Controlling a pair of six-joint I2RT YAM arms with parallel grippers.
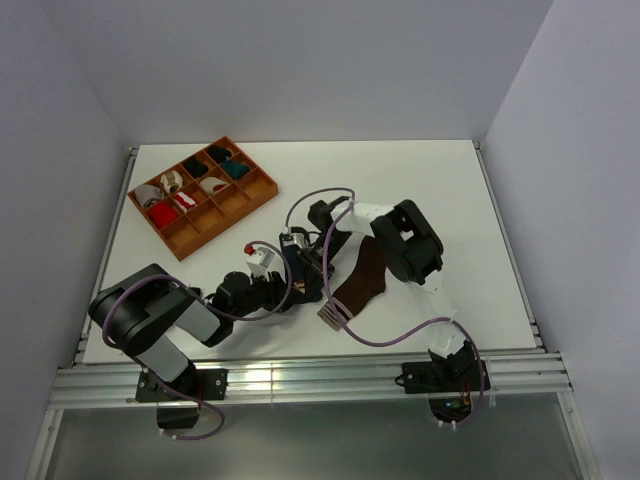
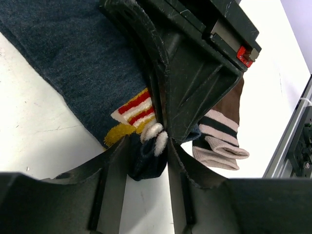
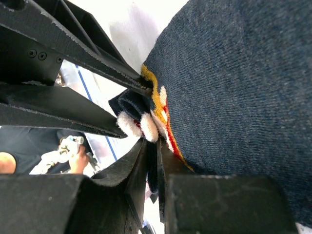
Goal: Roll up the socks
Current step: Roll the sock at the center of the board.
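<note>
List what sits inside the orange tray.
The orange tray holds small bundles in its compartments: a red bundle, white bundle, teal bundle and black bundle. Anything beneath them is covered.

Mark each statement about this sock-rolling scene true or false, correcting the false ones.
1. Both the left gripper and the right gripper pinch the navy sock at its cuff. True.
2. The brown sock has a striped cuff. True.
3. The brown sock lies in the orange tray. False: it lies on the table, outside the tray.
4. The navy sock is rolled into a ball. False: it lies spread flat.
</note>
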